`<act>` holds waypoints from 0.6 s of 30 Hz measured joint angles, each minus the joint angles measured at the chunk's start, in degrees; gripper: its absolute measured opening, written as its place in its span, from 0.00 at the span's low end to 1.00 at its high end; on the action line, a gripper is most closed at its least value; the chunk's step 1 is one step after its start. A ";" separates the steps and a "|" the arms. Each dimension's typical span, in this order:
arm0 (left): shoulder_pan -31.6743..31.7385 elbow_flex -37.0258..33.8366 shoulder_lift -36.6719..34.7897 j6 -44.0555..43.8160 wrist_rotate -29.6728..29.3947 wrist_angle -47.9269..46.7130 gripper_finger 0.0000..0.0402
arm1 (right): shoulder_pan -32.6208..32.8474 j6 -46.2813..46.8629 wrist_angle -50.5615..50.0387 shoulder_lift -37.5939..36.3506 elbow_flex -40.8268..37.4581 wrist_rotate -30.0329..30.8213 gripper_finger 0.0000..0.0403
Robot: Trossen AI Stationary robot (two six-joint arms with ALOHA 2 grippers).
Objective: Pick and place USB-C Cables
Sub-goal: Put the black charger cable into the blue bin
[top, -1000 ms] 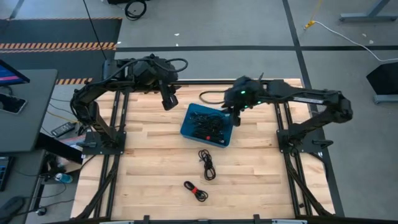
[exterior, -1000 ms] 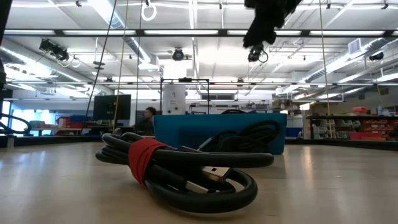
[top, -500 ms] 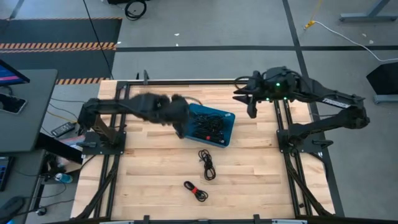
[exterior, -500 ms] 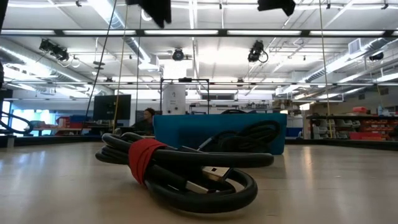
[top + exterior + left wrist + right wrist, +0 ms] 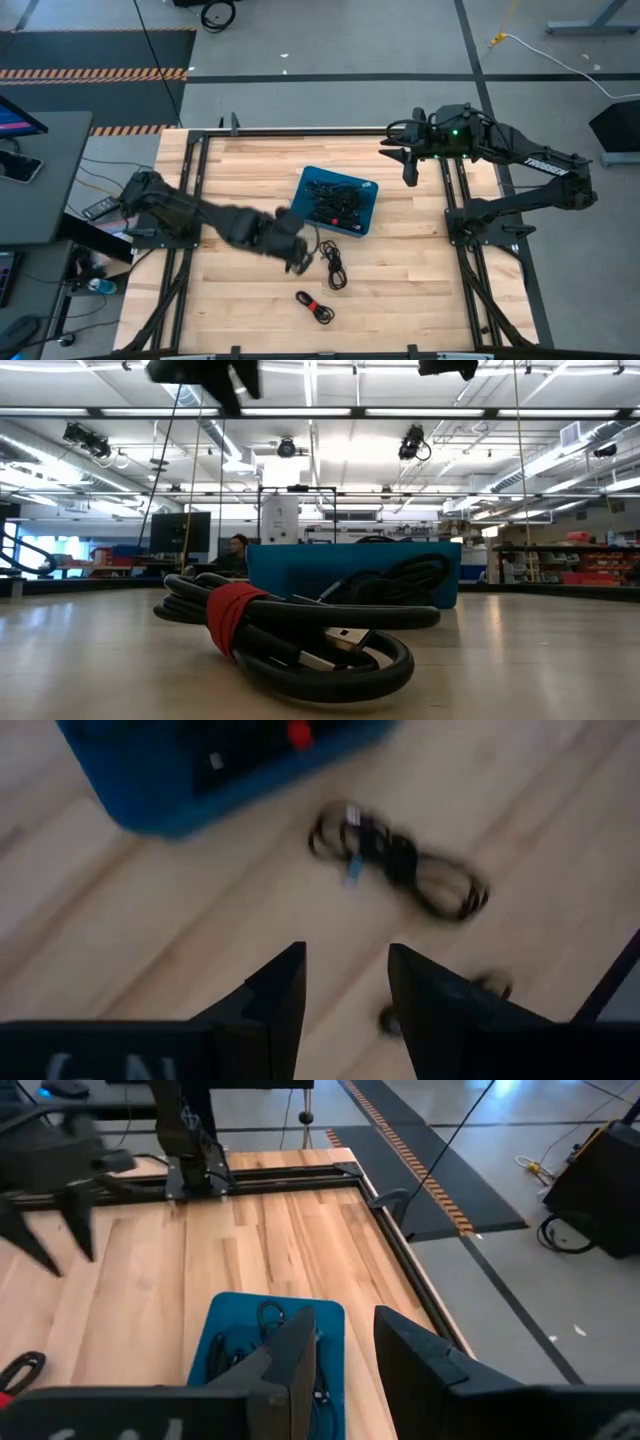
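Centrally, the left tool (image 5: 297,262) hangs well above the wooden tabletop (image 5: 240,295), just beside a loose black USB-C cable bundle (image 5: 333,263) that lies on the boards. Its two dark fingers (image 5: 280,995) stand apart with a narrow gap between them, and nothing is held between them. In the left wrist view the same bundle (image 5: 400,860) lies beyond the fingertips, close to the near wall of the blue bin (image 5: 170,790), and a second cable (image 5: 480,990) shows partly behind one finger.

The blue bin (image 5: 304,205) sits near the middle of the tabletop and holds a tangled heap of black USB-C cables (image 5: 335,201). A red-tied cable bundle (image 5: 315,307) lies apart from the bin, nearer the front edge of the tabletop. In the low view this red-tied bundle (image 5: 290,630) fills the foreground, with the bin (image 5: 300,575) standing behind it.

The right tool (image 5: 408,170) is raised beside the far right corner of the tabletop, well apart from the bin. Its fingers (image 5: 295,1355) are likewise parted by a narrow gap and carry nothing; past them the right wrist view shows the bin (image 5: 225,1320) and the left arm (image 5: 50,1170) farther off.

A person (image 5: 240,543) shows in the room behind the tabletop in the low view.
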 joint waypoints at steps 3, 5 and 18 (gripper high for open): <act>-3.14 -2.78 0.00 -0.71 0.06 0.21 0.37 | -0.31 -0.14 0.00 -0.02 0.00 -0.02 0.27; -4.66 -5.05 0.00 -3.37 0.06 0.18 0.37 | -0.31 -0.17 0.00 -0.02 0.00 -0.02 0.27; -3.75 -17.62 0.00 3.32 2.34 21.85 0.38 | -0.31 -1.22 0.04 0.00 0.00 -0.03 0.27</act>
